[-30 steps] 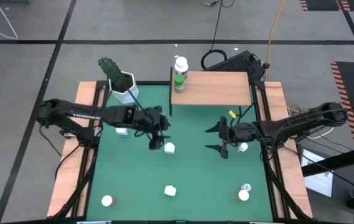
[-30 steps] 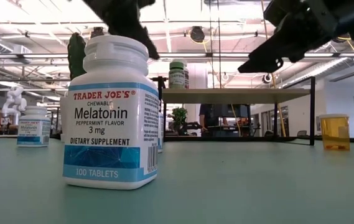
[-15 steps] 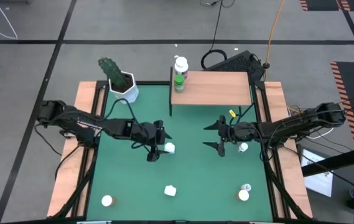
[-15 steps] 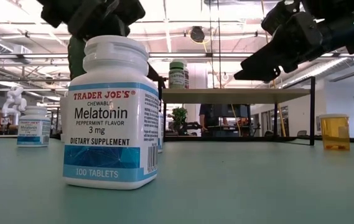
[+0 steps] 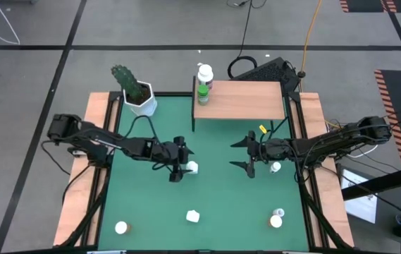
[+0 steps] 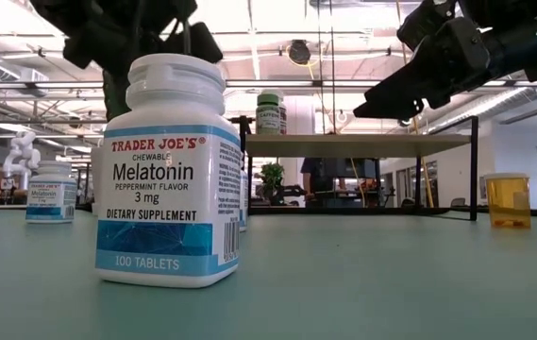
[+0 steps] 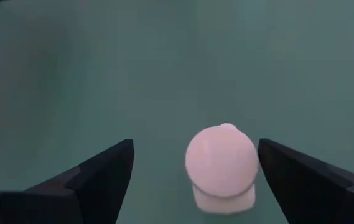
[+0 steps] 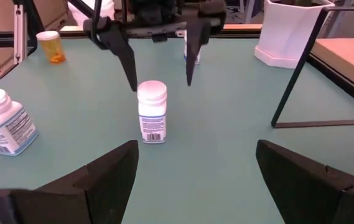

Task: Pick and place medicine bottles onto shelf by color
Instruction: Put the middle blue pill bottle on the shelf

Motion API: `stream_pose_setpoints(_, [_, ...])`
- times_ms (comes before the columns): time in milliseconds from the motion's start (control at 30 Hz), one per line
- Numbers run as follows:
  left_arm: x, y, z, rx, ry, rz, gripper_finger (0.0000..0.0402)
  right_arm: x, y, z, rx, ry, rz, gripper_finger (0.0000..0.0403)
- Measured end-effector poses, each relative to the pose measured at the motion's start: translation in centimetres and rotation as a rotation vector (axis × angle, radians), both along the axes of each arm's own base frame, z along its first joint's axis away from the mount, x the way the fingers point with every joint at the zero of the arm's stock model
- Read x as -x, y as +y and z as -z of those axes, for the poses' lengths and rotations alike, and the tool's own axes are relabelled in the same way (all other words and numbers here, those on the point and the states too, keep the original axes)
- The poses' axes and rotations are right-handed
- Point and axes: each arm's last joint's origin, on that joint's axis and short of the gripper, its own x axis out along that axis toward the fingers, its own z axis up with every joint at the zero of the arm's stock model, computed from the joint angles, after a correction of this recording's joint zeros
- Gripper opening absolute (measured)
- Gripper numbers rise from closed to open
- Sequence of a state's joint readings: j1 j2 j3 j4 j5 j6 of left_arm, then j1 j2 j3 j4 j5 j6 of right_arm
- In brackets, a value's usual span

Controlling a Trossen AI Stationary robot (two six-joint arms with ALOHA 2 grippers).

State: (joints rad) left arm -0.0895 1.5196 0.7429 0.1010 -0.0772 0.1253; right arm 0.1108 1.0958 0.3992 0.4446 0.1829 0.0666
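A white-capped medicine bottle [image 7: 221, 163] stands upright on the green mat [image 5: 214, 197]. My left gripper [image 7: 195, 186] is open and slants down over it, one finger on either side of the cap, touching nothing; the right wrist view shows these fingers [image 8: 130, 74] flanking the bottle [image 8: 152, 112]. My right gripper [image 5: 237, 156] waits open above the mat's right half, facing them. The shelf [image 5: 246, 100] at the far edge carries a green bottle [image 5: 203, 93] and a white one [image 5: 205, 73].
More bottles stand on the mat: near left [image 5: 121, 227], near middle [image 5: 193, 216], near right [image 5: 276, 221], under my right arm [image 5: 275, 167], plus an orange one [image 6: 508, 200]. A white cactus pot [image 5: 142, 102] sits at the far left, beside the shelf's black legs [image 8: 295, 68].
My left gripper has sunk toward the mat and come down around the white-capped bottle, which has stayed where it was. My right gripper has kept still.
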Motion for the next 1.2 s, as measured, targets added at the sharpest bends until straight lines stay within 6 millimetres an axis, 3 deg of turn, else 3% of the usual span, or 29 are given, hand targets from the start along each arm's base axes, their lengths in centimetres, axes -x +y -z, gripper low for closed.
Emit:
stream_pose_setpoints(367, [-0.3,-0.2,1.2,0.028,0.046,0.04,0.0271,0.0,0.0,0.0,-0.003,0.003,0.001,0.0318])
stream_pose_setpoints(667, [-0.4,0.2,1.1,0.03,0.04,0.029,0.0178,0.0,0.0,0.0,-0.001,0.0,0.0,0.0318])
stream_pose_setpoints(1200, [-3.0,0.7,-4.9,0.074,0.121,-0.042,0.0183,0.4,0.0,0.8,-0.022,0.026,0.007,0.0318])
